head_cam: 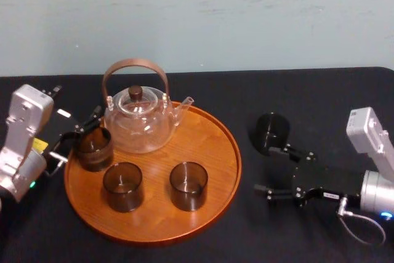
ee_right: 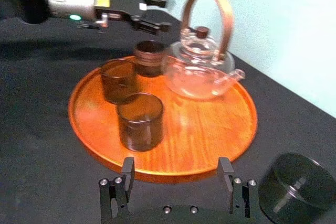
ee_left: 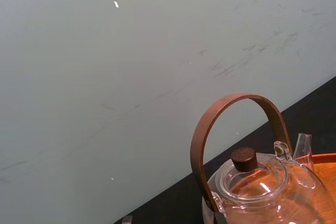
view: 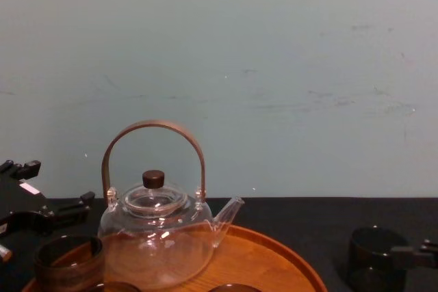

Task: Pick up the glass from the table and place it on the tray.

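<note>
On the table right of the tray (head_cam: pixel 215 146), the glass (head_cam: pixel 271 130) sat just beside the right gripper (head_cam: pixel 275 170), its fingers spread, while the left gripper (head_cam: pixel 76 135), likewise spread, hovered at the tray's left edge.

text check | nothing legible anywhere | yellow sticker (head_cam: pixel 39 145) on left arm (head_cam: pixel 23 129): print unreadable | white label (head_cam: pixel 326 196) on right arm (head_cam: pixel 370 141): too small

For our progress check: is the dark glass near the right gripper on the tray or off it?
Off: the glass sits on the black table, apart from the tray.
</note>
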`<state>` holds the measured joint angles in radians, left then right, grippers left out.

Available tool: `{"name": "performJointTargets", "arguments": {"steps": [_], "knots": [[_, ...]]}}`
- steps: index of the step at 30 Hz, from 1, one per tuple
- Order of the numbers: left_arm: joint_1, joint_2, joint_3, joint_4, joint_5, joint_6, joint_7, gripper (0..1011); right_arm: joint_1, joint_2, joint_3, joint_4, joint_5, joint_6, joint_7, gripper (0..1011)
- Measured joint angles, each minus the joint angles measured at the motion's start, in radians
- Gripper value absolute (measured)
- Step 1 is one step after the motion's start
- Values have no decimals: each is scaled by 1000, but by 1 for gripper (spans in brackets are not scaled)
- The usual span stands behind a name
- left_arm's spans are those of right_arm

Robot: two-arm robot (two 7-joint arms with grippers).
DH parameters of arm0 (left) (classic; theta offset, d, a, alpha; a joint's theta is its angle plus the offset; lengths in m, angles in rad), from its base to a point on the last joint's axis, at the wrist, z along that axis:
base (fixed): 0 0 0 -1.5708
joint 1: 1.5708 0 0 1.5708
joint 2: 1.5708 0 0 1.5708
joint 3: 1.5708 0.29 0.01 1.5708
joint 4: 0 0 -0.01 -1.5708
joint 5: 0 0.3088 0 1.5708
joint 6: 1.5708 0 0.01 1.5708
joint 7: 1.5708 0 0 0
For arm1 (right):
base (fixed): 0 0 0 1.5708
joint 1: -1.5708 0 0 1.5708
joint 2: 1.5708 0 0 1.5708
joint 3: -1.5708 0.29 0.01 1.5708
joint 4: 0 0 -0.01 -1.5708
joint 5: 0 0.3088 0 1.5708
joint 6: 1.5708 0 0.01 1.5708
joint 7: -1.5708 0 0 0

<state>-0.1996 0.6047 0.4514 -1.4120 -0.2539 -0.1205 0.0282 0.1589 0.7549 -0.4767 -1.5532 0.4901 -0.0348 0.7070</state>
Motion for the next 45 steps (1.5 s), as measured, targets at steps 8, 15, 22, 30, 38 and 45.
{"name": "performJointTargets", "arguments": {"steps": [8,15,22,30,38,45], "knots": [[0,0,0,0,0,0,0,1001,-24,-10,47,6,5,51,-84,1002],[0,0,0,0,0,0,0,1001,-24,-36,77,15,-3,108,-152,1002],[0,0,0,0,0,0,0,1001,-12,-66,95,34,-14,154,-193,1002],[0,0,0,0,0,0,0,1002,13,-99,102,63,-29,217,-224,1002],[0,0,0,0,0,0,0,1001,43,-127,99,103,-38,262,-233,1002],[0,0,0,0,0,0,0,1001,83,-159,84,156,-58,284,-238,1002]]}}
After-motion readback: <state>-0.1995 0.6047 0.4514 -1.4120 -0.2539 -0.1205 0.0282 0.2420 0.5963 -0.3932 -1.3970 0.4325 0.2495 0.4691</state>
